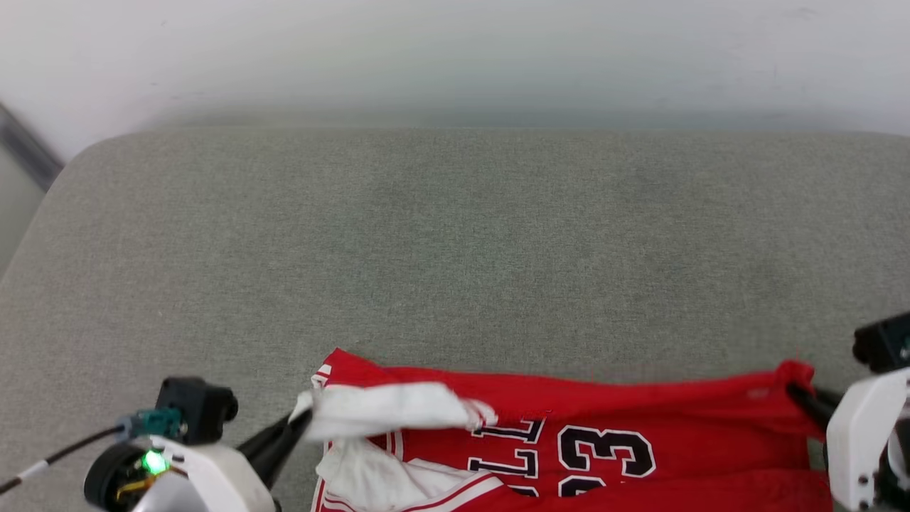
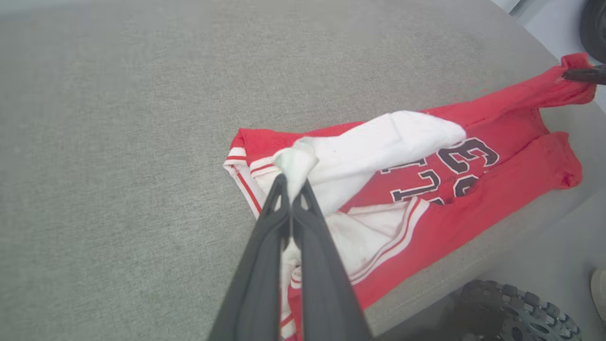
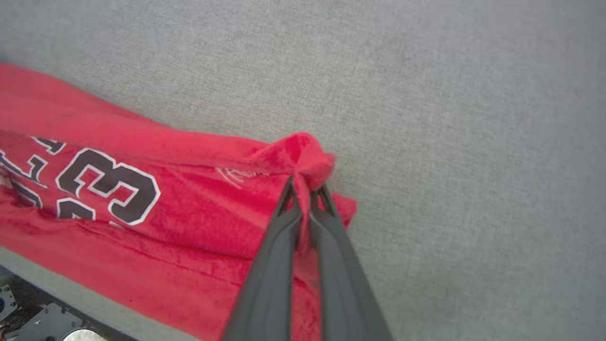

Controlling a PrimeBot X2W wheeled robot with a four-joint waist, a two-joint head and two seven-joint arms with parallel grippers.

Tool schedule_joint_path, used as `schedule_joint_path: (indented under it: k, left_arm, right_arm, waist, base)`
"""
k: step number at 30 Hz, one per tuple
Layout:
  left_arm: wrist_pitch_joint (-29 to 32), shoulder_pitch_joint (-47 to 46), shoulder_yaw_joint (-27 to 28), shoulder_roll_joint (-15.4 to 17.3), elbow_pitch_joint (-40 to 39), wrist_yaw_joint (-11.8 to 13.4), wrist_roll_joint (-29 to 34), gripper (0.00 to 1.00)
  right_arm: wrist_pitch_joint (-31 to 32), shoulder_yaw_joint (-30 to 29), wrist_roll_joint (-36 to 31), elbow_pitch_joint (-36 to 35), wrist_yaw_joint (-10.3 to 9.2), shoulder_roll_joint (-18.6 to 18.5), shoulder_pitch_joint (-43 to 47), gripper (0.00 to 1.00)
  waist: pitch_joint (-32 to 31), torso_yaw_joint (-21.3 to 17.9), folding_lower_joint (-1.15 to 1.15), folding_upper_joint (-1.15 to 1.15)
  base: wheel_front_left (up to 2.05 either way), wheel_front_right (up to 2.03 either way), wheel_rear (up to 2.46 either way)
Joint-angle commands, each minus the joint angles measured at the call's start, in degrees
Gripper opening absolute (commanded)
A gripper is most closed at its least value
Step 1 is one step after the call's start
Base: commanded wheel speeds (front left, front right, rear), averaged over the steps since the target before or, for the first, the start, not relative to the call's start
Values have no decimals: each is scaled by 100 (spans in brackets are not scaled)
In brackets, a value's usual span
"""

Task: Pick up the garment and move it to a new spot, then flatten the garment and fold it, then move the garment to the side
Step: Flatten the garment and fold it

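Locate the garment at the near edge of the grey fabric surface, laid out from left to right and doubled over lengthwise. Note the red body with the black, white-outlined "23" and part of the lettering beside it, both sideways in the head view. Note the near fold stopping short of the front edge of the surface in both wrist views.

Left end:
- Left gripper at the left end of the garment, fingers clenched on the tip of a white sleeve.
- Sleeve held raised above the red body, extending from the fingertips across to the lettering and covering part of it.
- More white cloth below the raised sleeve, bordered by red-and-white striped trim.

Right end:
- Right gripper at the right end, on the far edge, fingers clenched on a bunched red corner.
- See the right wrist view for the red cloth puckered into a small peak around the fingertips.
- See the left wrist view for one dark finger of the right gripper at the upper right, touching that same corner.

Surroundings:
- Pale wall behind the far edge of the surface.
- Black knobbed wheel on the floor below the front edge.
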Motion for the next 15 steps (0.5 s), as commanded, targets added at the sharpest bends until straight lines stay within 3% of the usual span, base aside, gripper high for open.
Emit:
schedule_joint_path:
  k: [1, 7, 15]
  left_arm:
    - [29, 213, -34, 60, -4, 47, -42, 0]
    - [187, 610, -323, 78, 281, -69, -158, 0]
    - [193, 394, -786, -153, 1069, -372, 124, 0]
  right_arm:
    - [48, -72, -44, -180, -6, 56, 285, 0]
    - [169, 89, -200, -503, -5, -111, 899, 0]
    - [-5, 742, -408, -238, -6, -401, 952, 0]
  waist:
    - [-4, -1, 1, 0]
    - [55, 5, 1, 0]
    - [117, 21, 1, 0]
  base:
    - [0, 0, 0]
    - [0, 0, 0]
    - [0, 0, 0]
